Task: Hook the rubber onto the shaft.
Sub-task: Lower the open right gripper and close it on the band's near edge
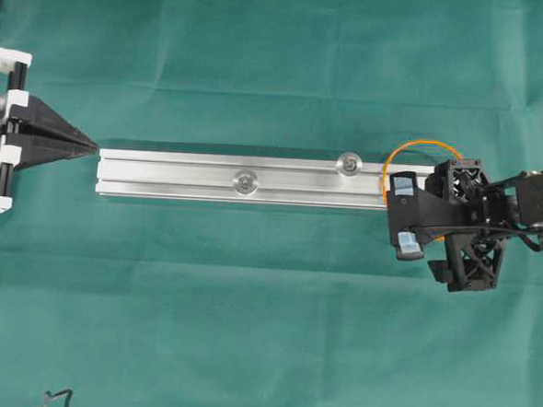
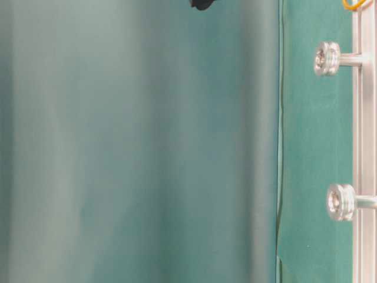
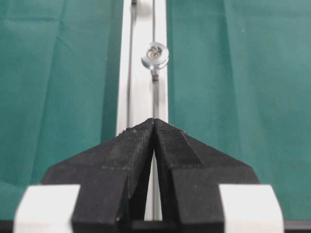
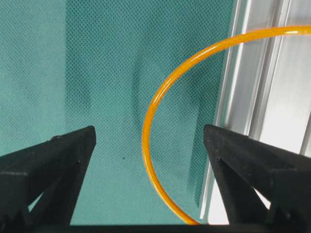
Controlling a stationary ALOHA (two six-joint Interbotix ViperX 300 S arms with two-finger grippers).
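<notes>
Right gripper (image 4: 148,160) wide apart above rubber (image 4: 160,97) at rail (image 1: 181,175) end; left gripper (image 3: 154,124) pressed together, holding nothing.

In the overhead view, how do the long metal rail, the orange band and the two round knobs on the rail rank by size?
Largest to smallest:
1. Aluminium rail, by far the longest.
2. Orange rubber band, partly hidden by the right arm.
3. The two knobs and, which look alike, so no ranking between them.
</notes>
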